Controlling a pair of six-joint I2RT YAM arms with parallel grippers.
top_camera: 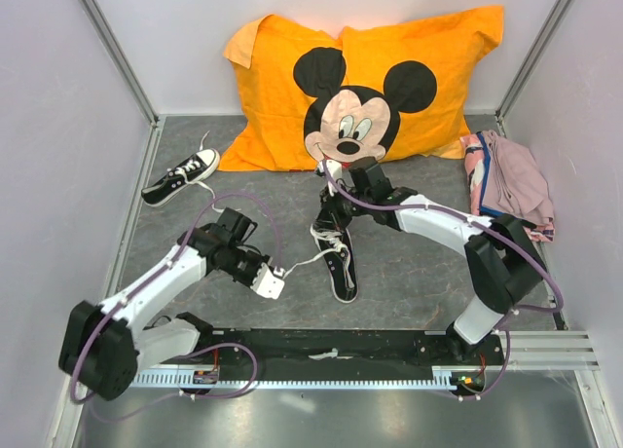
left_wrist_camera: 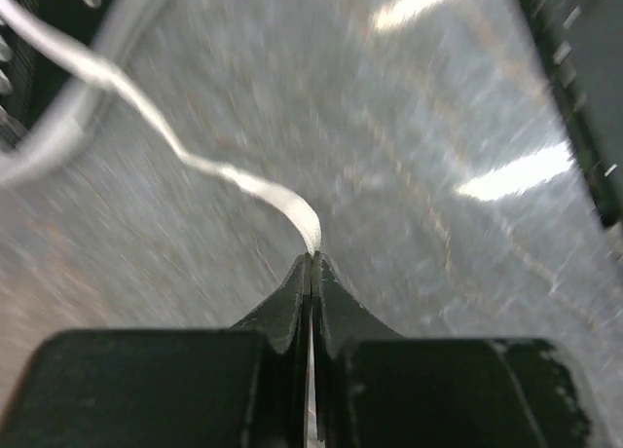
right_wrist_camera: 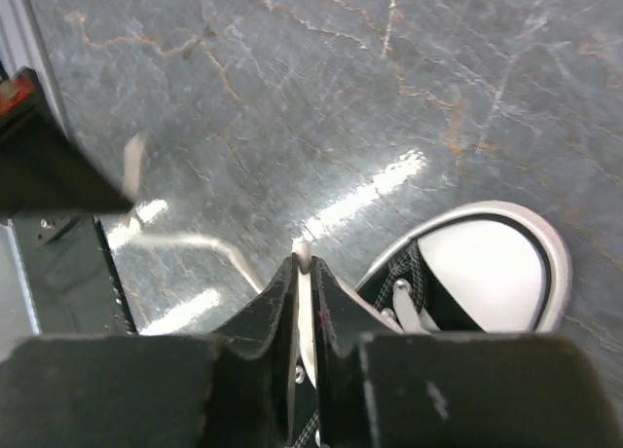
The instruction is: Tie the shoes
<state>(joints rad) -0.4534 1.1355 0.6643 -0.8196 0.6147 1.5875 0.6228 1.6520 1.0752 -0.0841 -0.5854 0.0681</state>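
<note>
Pinching white lace (left_wrist_camera: 243,180): left gripper (left_wrist_camera: 311,259)

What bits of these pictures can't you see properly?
- Top view: the right gripper covers the far end of the middle shoe.
- Left wrist view: blurred; the lace pinched by the left gripper runs off the top-left edge.
- Right wrist view: the gripper's fingers hide the shoe's back half; the lace they pinch shows only as a white sliver.
</note>
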